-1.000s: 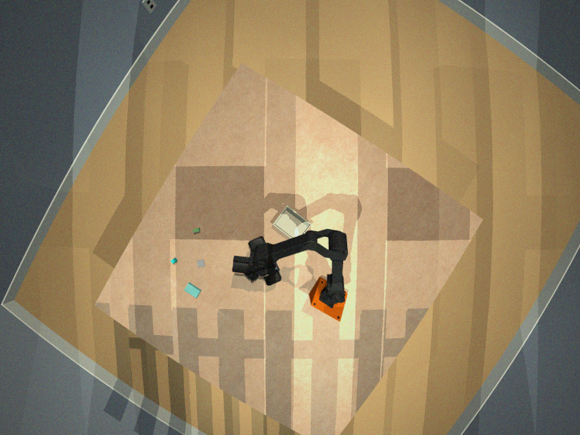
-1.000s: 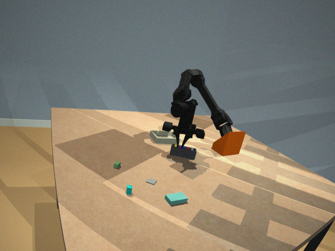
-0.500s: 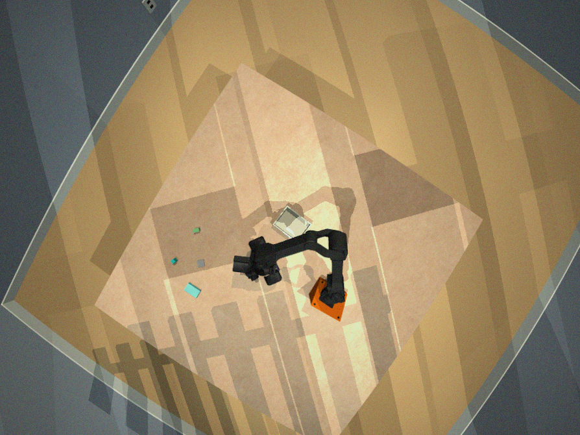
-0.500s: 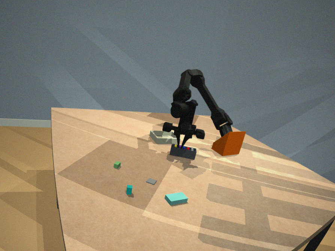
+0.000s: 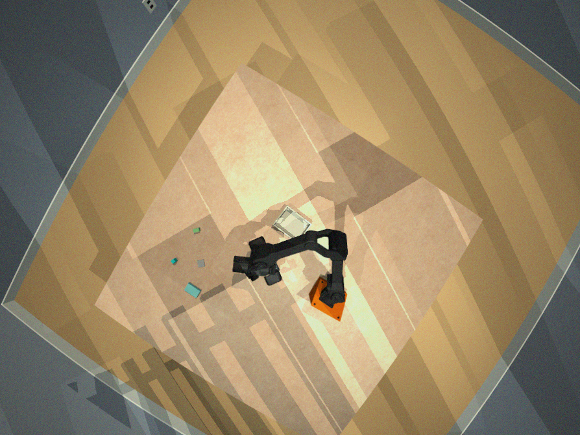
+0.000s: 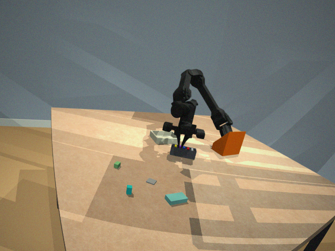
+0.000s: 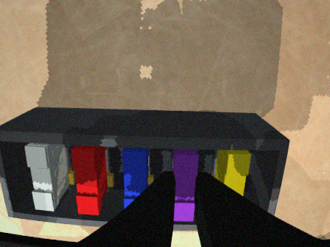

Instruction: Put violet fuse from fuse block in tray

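The dark fuse block stands on the table and holds a white, a red, a blue, a violet and a yellow fuse. My gripper points straight down over the block. Its two black fingers are shut on the violet fuse, which sits in its slot between the blue and yellow fuses. The grey tray stands on the table just behind the block. In the overhead view the arm hides the block.
The orange arm base stands right of the block. A green cube, a teal upright block, a flat grey tile and a flat teal slab lie on the table in front and to the left.
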### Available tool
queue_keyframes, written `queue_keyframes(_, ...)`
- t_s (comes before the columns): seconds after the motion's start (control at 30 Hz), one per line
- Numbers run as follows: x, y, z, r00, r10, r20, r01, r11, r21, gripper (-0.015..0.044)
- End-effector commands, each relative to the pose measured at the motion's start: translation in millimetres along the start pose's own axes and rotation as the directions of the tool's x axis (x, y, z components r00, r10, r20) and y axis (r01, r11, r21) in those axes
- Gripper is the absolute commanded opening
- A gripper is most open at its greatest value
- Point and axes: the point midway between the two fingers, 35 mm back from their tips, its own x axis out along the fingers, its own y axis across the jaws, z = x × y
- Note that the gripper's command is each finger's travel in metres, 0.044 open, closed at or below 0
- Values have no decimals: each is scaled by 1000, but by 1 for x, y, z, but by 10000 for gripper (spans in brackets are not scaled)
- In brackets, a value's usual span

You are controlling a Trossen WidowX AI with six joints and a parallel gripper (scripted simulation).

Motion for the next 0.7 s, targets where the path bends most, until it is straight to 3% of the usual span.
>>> queue_keyframes(0.0,-2,0,0,1000,0,2,0,1000,4,0)
queue_keyframes(0.67,-12,0,1,1000,0,1,0,1000,2,0)
